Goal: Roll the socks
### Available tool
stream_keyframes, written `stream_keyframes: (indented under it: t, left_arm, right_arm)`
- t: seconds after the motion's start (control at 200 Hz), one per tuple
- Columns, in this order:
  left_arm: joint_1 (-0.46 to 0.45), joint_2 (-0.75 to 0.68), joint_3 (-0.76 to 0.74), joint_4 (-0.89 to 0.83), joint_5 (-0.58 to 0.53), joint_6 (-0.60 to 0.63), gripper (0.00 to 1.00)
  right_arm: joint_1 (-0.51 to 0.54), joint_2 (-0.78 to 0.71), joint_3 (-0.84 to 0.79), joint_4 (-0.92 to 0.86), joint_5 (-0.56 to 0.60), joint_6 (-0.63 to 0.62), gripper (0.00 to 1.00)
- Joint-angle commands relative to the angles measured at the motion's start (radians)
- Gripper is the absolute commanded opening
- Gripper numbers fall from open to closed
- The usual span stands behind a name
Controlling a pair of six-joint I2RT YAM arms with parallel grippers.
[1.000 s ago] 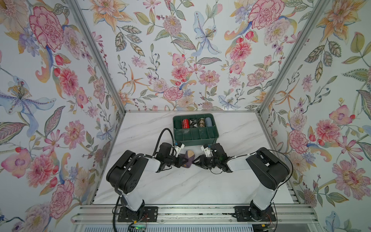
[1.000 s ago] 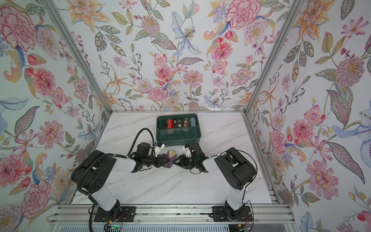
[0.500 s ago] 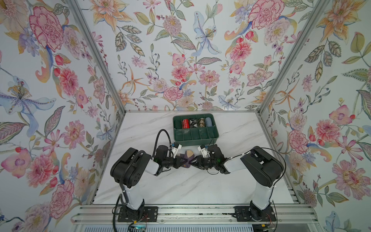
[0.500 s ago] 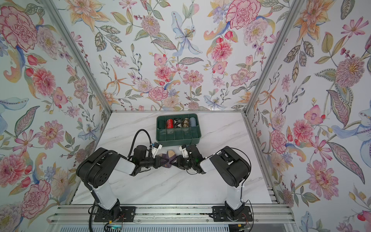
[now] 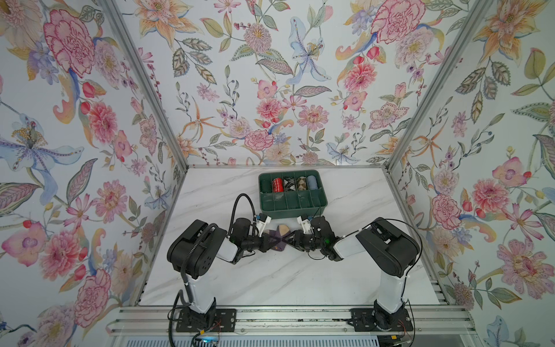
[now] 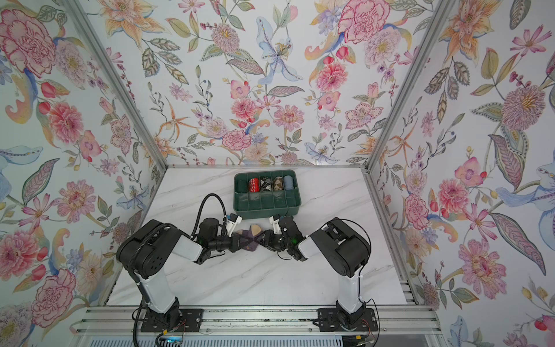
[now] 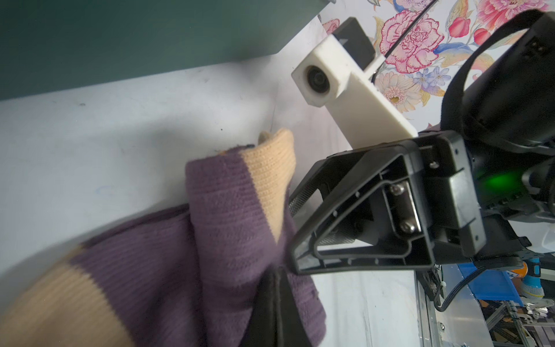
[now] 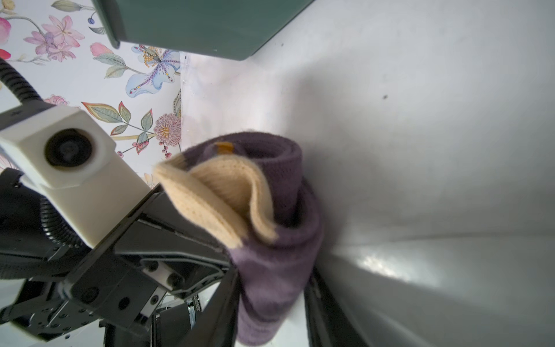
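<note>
The socks (image 5: pixel 277 237) (image 6: pixel 252 237) are a dusty-purple bundle with tan patches on the white table, just in front of the green tray. My left gripper (image 5: pixel 268 240) (image 6: pixel 240 240) comes at them from the left. In the left wrist view its jaws (image 7: pixel 277 288) are pressed together on a fold of the purple fabric (image 7: pixel 228 225). From the right, my right gripper (image 5: pixel 289 238) (image 6: pixel 264 238) meets them. In the right wrist view the rolled socks (image 8: pixel 288 186) sit between its two fingers (image 8: pixel 271 300), tan toe flap on top.
The green compartment tray (image 5: pixel 292 207) (image 6: pixel 267 211) stands right behind the grippers, with several rolled sock pairs in its back row. Its wall (image 7: pixel 150 30) (image 8: pixel 195 24) is close in both wrist views. Floral walls enclose the table on three sides.
Both grippers have stayed close together around the socks, and the arms' elbows have shifted inward. The right jaws have narrowed slightly on the roll.
</note>
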Motion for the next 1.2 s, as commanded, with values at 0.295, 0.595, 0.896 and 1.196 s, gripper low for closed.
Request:
stream_keyframes:
  t: [0.295,0.595,0.896,1.196]
  left_arm:
    - [-0.001,0.082,-0.062,-0.250,-0.088,-0.010,0.00]
    - [-0.089,0.057,-0.018,-0.251,-0.093,-0.054,0.00]
    - [-0.206,0.072,0.074,-0.180,-0.075,-0.151,0.00]
    - [-0.209,0.030,0.078,-0.145,-0.056,-0.192,0.00]
  right_arm:
    - [0.026,0.034,-0.005,0.080,0.052,0.003,0.04]
    - [0.022,-0.121,0.085,-0.410,0.125,-0.246,0.00]
    - [0.015,-0.235,0.227,-0.881,0.211,-0.494,0.00]
    - [0.041,-0.278,0.322,-1.146,0.372,-0.604,0.00]
